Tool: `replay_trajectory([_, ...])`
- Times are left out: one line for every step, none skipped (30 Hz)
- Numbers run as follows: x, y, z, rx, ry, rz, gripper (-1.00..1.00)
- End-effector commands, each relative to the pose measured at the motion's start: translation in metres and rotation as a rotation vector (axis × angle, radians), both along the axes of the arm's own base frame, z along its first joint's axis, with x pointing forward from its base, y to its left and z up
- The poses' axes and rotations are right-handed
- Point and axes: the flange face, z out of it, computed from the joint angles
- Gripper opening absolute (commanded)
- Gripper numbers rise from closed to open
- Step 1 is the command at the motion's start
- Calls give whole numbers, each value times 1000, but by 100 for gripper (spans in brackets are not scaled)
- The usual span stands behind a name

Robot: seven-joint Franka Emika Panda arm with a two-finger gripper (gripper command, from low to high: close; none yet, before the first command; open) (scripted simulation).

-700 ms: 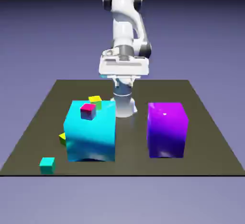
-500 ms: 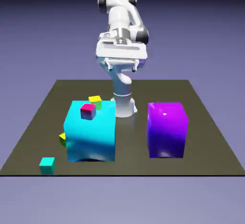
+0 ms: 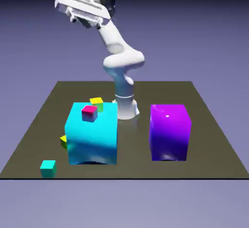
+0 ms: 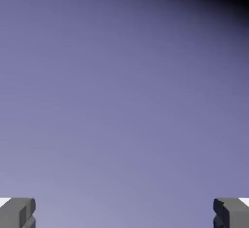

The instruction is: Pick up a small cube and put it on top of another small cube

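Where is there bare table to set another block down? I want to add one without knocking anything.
Free: the strip between the large cyan block and the purple block, and the table beyond the purple block on the exterior view's right. Crowded: around the cyan block, with yellow cubes behind and beside it, the small teal cube near the front corner.

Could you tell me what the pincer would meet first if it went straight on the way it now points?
Probably nothing: the open pincer faces only plain blue-violet backdrop in the hand view, with no cube or table ahead. Depth is unclear, so take that as provisional.
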Motion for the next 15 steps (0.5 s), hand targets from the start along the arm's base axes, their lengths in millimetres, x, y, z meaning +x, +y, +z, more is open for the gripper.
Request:
replay_trajectory([2,-16,-2,-8,-1,19,0])
replay_trajectory([4,-31,-5,-16,0,38,0])
replay_trajectory([6,-47,-9,-24,2,57,0])
replay_trajectory([9,-62,-15,-31,5,77,0])
replay_trajectory([13,-78,-22,-38,10,97,0])
replay_trajectory([17,-93,-30,-45,16,118,0])
replay_trajectory([22,-108,-40,-51,24,139,0])
replay_trajectory([27,-122,-51,-56,33,161,0])
replay_trajectory([32,-136,-64,-61,43,184,0])
replay_trajectory([38,-149,-77,-66,55,208,0])
replay_trajectory([44,-161,-92,-71,68,232,0])
replay_trajectory([51,-173,-108,-75,82,258,0])
replay_trajectory([58,-184,-126,-78,97,285,0])
replay_trajectory([65,-194,-144,-81,113,313,0])
replay_trajectory([72,-203,-164,-84,131,342,0])
